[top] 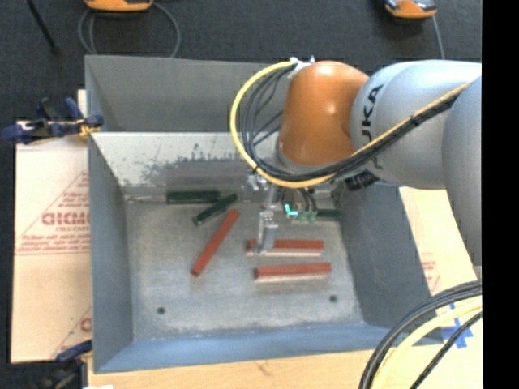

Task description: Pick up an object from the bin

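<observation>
Because the gripper (264,235) hangs low over the floor of the bin (162,292), right at the left end of the upper red bar (298,247), that bar is most likely the thing to be picked, though nothing shows it clasped. Whether the gripper is spread or pressed together cannot be told from this angle, since the wrist and its cables hide much of it. The bar lies flat, a little right of the bin's middle, with its long axis running almost straight left to right across the view. It looks like a slim, rigid stick, probably light and unlikely to bend or break. Its smooth faces could slip, so a firm pinch across the narrow width seems wise, nearer mid-length than the end, or it may tip and swing. The lower red bar (293,272) lies just beside it and parallel to it, leaving little room on that side. A slanted red bar (214,243) and two green bars (193,195) lie farther left, apart from this pair.
</observation>
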`<state>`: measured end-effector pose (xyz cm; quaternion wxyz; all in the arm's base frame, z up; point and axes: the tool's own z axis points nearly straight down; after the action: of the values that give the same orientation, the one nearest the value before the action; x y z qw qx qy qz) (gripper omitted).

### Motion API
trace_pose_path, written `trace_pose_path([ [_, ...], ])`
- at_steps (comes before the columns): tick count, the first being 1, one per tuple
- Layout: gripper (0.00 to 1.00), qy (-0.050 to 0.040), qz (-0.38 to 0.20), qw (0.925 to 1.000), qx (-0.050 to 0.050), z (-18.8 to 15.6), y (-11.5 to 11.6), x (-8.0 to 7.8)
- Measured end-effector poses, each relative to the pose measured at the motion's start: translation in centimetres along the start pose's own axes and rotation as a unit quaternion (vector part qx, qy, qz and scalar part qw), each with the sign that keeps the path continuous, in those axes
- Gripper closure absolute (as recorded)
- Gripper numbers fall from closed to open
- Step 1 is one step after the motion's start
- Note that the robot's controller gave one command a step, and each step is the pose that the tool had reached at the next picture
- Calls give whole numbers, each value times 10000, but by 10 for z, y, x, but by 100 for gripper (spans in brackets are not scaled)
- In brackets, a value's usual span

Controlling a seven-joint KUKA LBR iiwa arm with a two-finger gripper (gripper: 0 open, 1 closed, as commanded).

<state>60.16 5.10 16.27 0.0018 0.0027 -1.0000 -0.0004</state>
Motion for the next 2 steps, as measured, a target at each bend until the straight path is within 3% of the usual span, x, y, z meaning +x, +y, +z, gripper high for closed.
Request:
trace_pose_path([
  [1,0,13,-114,9999,17,96,-59,44],
  [2,100,-37,-119,9999,6,91,-56,41],
])
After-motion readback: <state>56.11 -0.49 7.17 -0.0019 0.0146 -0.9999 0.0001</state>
